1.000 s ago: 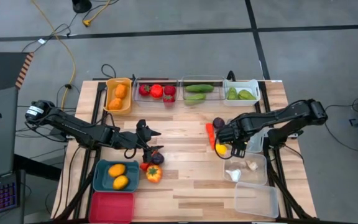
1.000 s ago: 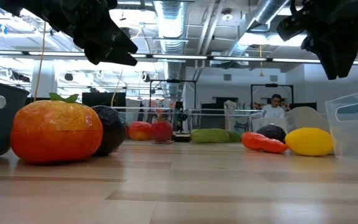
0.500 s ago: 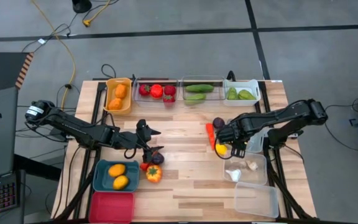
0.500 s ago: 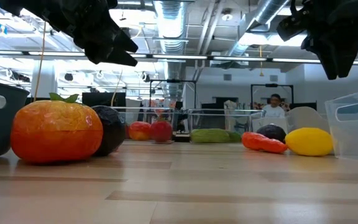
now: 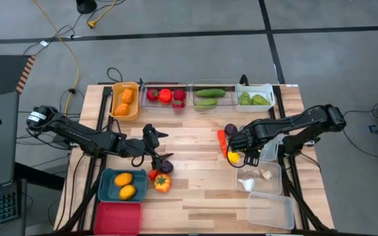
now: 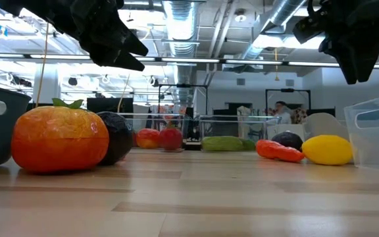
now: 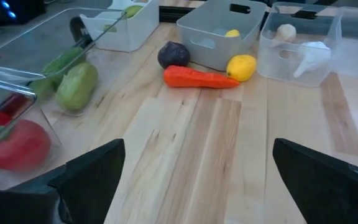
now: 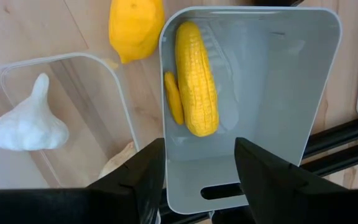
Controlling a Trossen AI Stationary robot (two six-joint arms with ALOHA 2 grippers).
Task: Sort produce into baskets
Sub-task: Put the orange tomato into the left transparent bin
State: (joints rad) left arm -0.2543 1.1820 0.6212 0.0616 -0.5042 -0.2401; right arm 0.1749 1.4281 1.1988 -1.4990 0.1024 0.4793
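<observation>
Left end effector [image 5: 157, 145] wide open, empty, above purple fruit [image 5: 166, 166]

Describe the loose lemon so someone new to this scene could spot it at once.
Start at the right gripper over the table's right half. Just left of its fingers lies the lemon, against a clear bin. It is the only yellow piece there, beside the orange carrot and a dark purple fruit.

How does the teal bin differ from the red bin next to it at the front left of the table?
The teal bin holds two orange-yellow fruits; the red bin shows nothing inside. The teal bin sits farther from the table's front edge, the red bin right at it. Both are small, rectangular, opaque bins sitting one behind the other.
</observation>
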